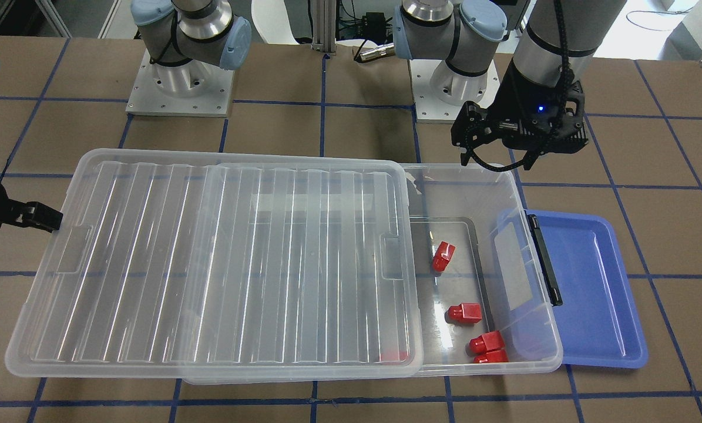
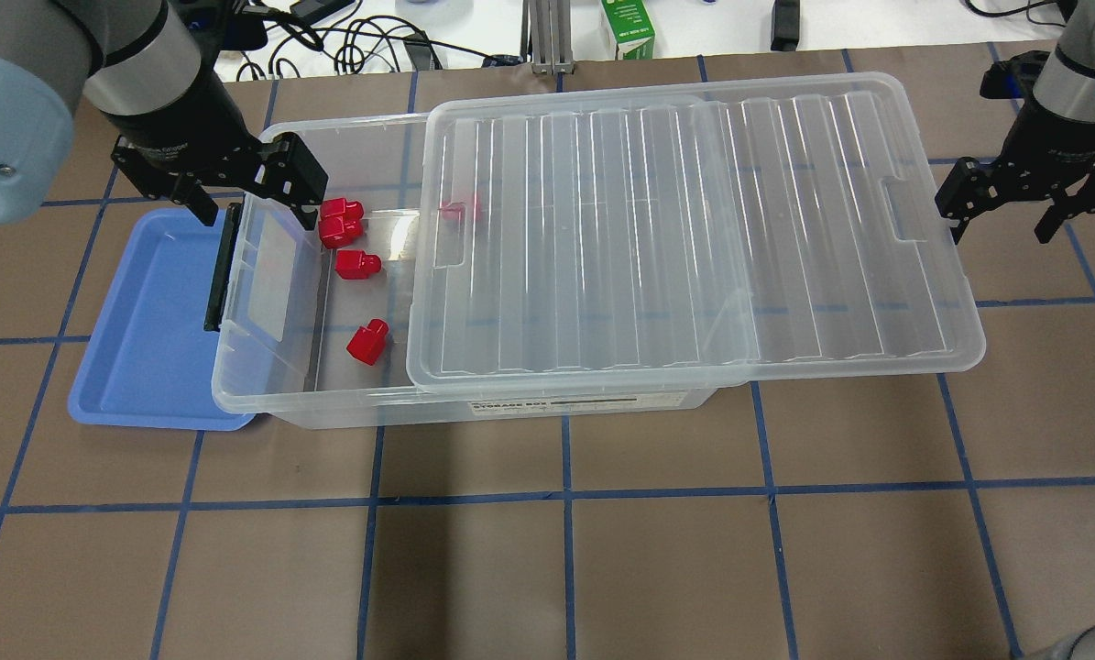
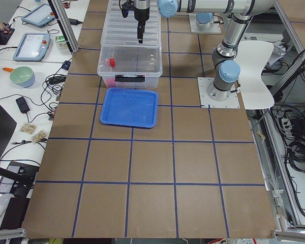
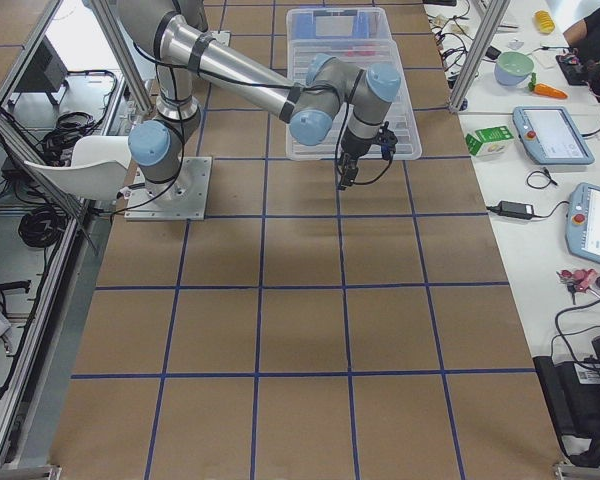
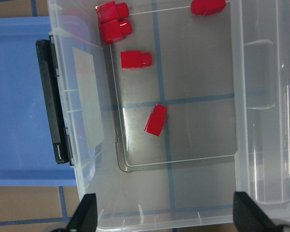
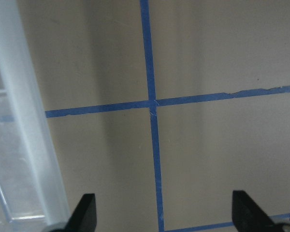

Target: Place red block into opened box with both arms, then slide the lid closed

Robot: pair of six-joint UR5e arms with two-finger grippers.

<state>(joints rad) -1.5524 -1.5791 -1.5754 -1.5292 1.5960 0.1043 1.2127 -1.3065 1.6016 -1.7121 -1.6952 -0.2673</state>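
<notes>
- Over the uncovered end of the box (image 2: 373,412), the left end effector (image 2: 254,211) hovers, fingers spread wide, nothing held.
- Down on the box floor: one red block (image 2: 367,341) lies alone, with three more clustered toward the far wall (a fifth shows red through the lid (image 2: 694,229)).
- Lid rests on top, offset toward the robot's right and overhanging.
- Right end effector (image 2: 1001,229) hangs just beside that overhanging end, fingers apart, above bare desk (image 2: 602,568).
- Blue tray (image 2: 144,330) peeks out at the box's barred end.

We read one label (image 2: 556,401) only: "STORAGE BOX", small dark capitals on a white strip along the near side wall of the box (image 2: 327,414), overhead view. The print on the green carton (image 2: 634,27) at the far table edge is too small for us to read.
</notes>
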